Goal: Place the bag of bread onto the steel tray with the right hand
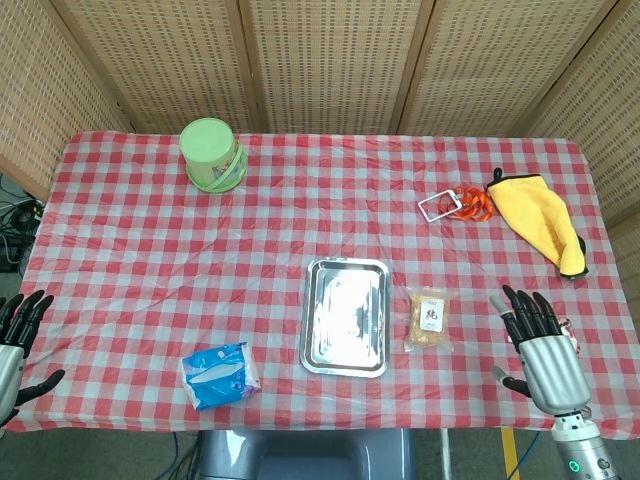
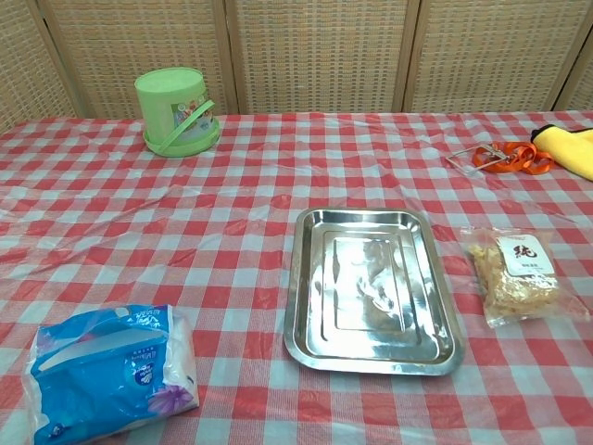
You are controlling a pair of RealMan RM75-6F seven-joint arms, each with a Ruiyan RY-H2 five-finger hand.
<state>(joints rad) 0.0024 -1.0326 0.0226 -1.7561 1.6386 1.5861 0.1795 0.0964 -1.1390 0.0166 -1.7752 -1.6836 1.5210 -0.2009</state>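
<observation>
The desk (image 1: pixel 150 230) carries the steel tray (image 1: pixel 346 317) at center frame. The bag of bread (image 1: pixel 428 319) lies just right of it, apart. Lower right, the right hand (image 1: pixel 540 350) holds nothing, fingers spread; lower left, the left hand (image 1: pixel 14 345) likewise.

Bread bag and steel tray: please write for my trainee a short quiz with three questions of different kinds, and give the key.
1. True or false: the bag of bread already lies on the steel tray.
2. Which thing lies nearest the right hand? A) green bucket B) bag of bread C) blue tissue pack
3. Fill in: seen from the head view, the yellow cloth lies near the table's far ____ corner.

Key:
1. False; it lies on the tablecloth beside the tray, on the right-hand side.
2. B
3. right
</observation>
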